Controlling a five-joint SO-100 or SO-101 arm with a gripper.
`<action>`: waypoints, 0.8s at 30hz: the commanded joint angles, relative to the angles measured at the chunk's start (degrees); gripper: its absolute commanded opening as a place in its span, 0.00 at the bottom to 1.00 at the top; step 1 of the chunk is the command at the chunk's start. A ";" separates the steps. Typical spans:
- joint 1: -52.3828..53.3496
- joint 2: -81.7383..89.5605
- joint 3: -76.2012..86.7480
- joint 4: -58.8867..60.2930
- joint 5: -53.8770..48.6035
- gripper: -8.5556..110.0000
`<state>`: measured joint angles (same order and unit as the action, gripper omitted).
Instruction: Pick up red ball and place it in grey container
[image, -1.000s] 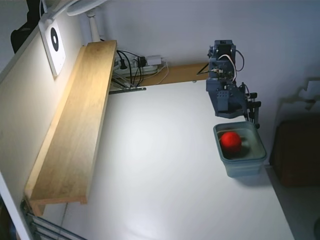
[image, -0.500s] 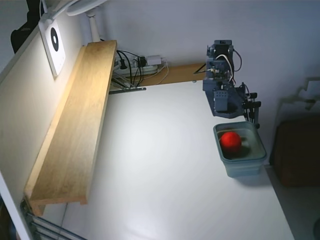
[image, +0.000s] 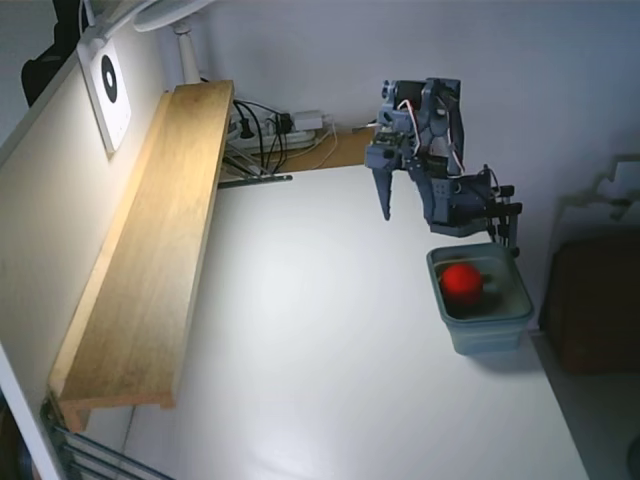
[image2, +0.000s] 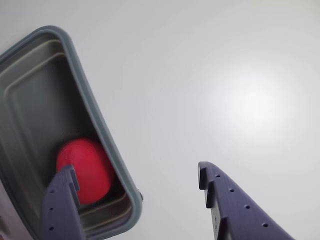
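The red ball (image: 461, 282) lies inside the grey container (image: 490, 335), which stands at the right side of the white table in the fixed view. In the wrist view the ball (image2: 85, 170) rests at the near end of the container (image2: 35, 100). My gripper (image: 392, 212) hangs above the table, up and to the left of the container. In the wrist view the gripper (image2: 135, 172) is open and empty. Its left finger (image2: 60, 205) overlaps the container and the ball, and its right finger (image2: 230, 200) is over bare table.
A long wooden shelf (image: 150, 250) runs along the left wall. A power strip and cables (image: 280, 130) lie at the back of the table (image: 320, 380). A dark brown object (image: 595, 310) stands off the table's right edge.
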<state>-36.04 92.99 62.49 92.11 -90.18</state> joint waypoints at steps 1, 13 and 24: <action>3.69 4.37 0.64 1.23 0.18 0.30; 20.24 10.18 3.99 3.00 0.18 0.24; 35.44 15.51 7.07 4.62 0.18 0.17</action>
<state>-3.78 105.12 68.99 95.54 -90.18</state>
